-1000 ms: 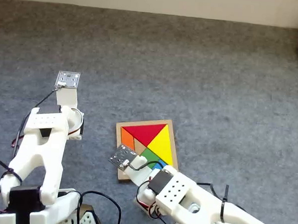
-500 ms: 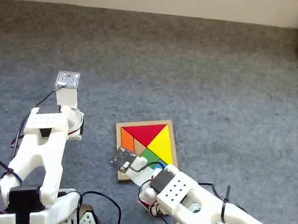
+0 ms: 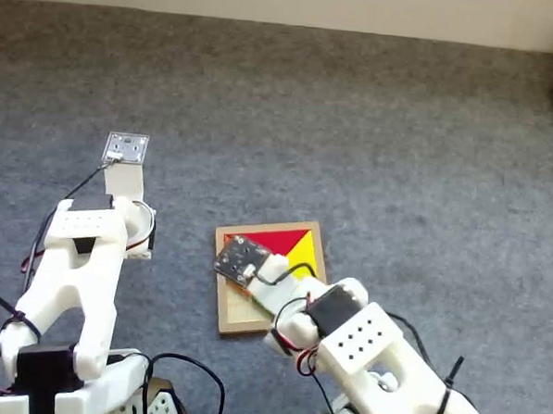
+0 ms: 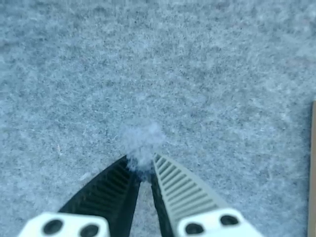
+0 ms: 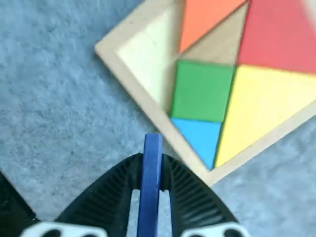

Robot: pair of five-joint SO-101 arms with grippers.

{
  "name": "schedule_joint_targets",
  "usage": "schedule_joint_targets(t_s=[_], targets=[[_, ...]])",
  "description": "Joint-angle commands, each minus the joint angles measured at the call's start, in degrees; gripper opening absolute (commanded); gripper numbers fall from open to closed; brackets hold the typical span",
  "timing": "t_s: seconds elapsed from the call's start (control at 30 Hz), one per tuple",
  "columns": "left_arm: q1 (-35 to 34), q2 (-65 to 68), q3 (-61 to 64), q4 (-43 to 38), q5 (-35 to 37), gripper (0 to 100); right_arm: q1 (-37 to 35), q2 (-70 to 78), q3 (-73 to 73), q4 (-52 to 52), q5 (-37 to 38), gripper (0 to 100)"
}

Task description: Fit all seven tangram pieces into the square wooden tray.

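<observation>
At 9 o'clock in the high view, the left pincer (image 4: 141, 167) is being held all but closed on nothing above the grey worktop (image 4: 197, 74). At 6 o'clock, the tray (image 5: 107, 48) is being occupied by the orange piece (image 5: 202, 17), red piece (image 5: 281, 39), yellow piece (image 5: 261, 103), green piece (image 5: 202, 91) and light blue piece (image 5: 200, 138). Pale floor is lying bare, so placing seems unfinished. A dark blue piece (image 5: 152, 145) is being clamped edge-on by the right pincer (image 5: 151, 160), its long axis lying along the fingers and pointing at the tray's rim.

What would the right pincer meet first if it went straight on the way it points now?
Probably the rim of the tray, just ahead of the dark blue piece the right pincer holds; the bare pale floor lies beyond. Height is unclear.
</observation>
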Motion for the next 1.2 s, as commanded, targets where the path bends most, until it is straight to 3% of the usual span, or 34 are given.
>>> schedule_joint_targets(t_s=[0.0,0.23,0.47,0.63,0.77,1.17], targets=[[-0.66,-1.89,-0.31,-0.35,0.09,0,1.1,-0.22,-6.29,-2.15,5.1,0.5],[-0.66,-1.89,-0.31,-0.35,0.0,0,2.07,15.25,-9.54,-16.75,5.71,0.5],[-0.66,-1.89,-0.31,-0.35,0.0,0,1.8,24.75,-15.16,-21.32,5.63,0.8],[-0.66,-1.89,-0.31,-0.35,0.0,0,1.71,27.03,-16.66,-21.58,5.36,10.7],[-0.66,-1.89,-0.31,-0.44,0.0,0,0.75,27.03,-18.33,-21.23,-1.41,18.7],[-0.66,-1.89,-0.31,-0.44,0.0,0,-4.7,18.95,-20.88,-9.63,-2.81,18.8]])
